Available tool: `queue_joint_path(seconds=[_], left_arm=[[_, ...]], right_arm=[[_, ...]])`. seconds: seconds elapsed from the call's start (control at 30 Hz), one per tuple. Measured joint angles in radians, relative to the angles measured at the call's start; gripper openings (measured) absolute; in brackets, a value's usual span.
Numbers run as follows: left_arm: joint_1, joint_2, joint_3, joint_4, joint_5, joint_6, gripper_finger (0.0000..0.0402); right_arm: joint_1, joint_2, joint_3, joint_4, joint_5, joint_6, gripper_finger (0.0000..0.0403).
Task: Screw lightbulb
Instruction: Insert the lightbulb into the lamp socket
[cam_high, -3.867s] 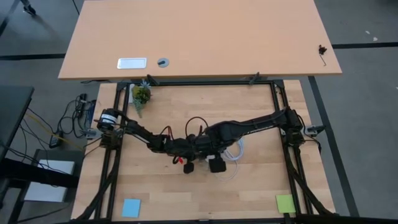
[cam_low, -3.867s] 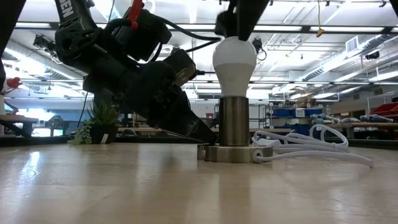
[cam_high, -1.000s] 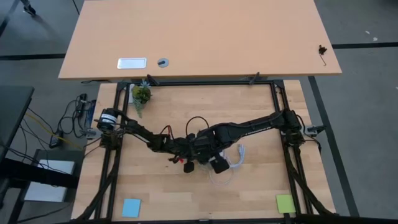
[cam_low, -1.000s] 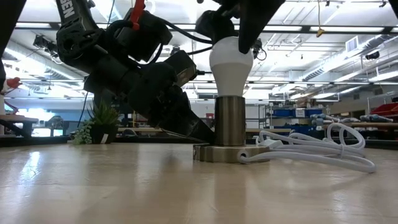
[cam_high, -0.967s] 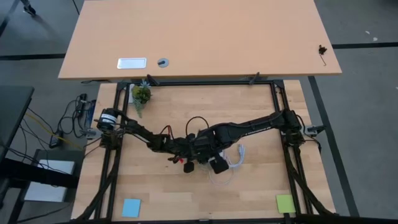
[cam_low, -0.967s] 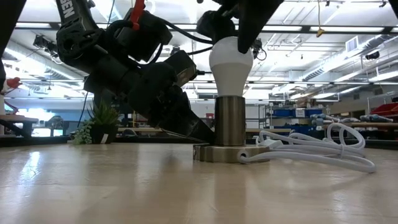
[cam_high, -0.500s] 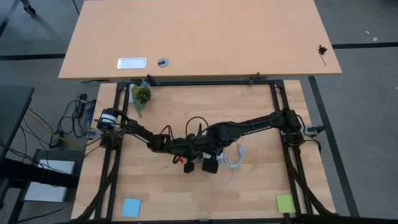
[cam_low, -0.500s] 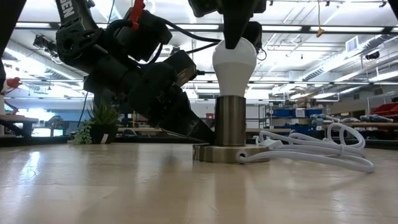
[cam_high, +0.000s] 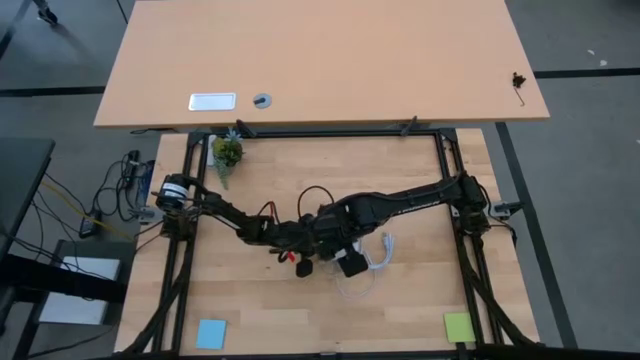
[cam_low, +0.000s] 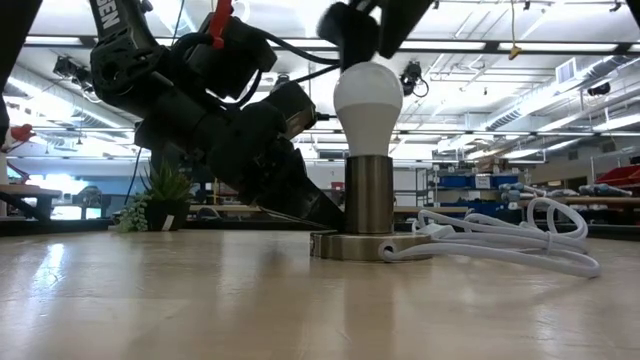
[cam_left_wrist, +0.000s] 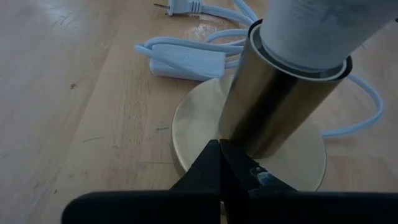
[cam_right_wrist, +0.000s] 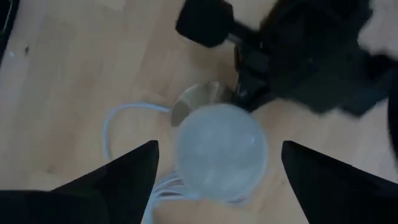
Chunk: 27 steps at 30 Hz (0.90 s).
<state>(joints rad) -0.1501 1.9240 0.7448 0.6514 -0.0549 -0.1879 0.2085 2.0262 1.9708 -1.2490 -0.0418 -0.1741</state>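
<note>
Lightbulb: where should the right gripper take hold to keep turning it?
Probably the rounded head of the lightbulb, from straight above, fingers on opposite sides. It stands upright in the brass socket, neck hidden; the left gripper pins the base, blocking that side. Right gripper hangs open overhead.

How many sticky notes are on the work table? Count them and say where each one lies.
2. A blue sticky note lies near the bottom-left corner of the table in the high view, and a green sticky note near its bottom-right corner. Another could be hidden in the covered middle.
</note>
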Motion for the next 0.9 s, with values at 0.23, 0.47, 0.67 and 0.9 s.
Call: queue_joint_path(seconds=[0.23, 0.47, 0.67, 0.9], left_arm=[[0.0, 0.0, 0.0, 0.0, 0.001, 0.001, 0.0], [0.0, 0.0, 0.0, 0.0, 0.005, 0.002, 0.0], [0.0, 0.0, 0.0, 0.0, 0.006, 0.002, 0.0], [0.0, 0.0, 0.0, 0.0, 0.005, 0.002, 0.0]], right_arm=[[0.005, 0.0, -0.045, 0.029, 0.005, -0.143, 0.0335], [0.008, 0.0, -0.048, 0.051, 0.005, -0.109, 0.0304], [0.008, -0.002, -0.048, 0.053, 0.008, 0.097, 0.0249], [-0.009, -0.005, -0.046, 0.058, 0.017, 0.635, 0.0218]])
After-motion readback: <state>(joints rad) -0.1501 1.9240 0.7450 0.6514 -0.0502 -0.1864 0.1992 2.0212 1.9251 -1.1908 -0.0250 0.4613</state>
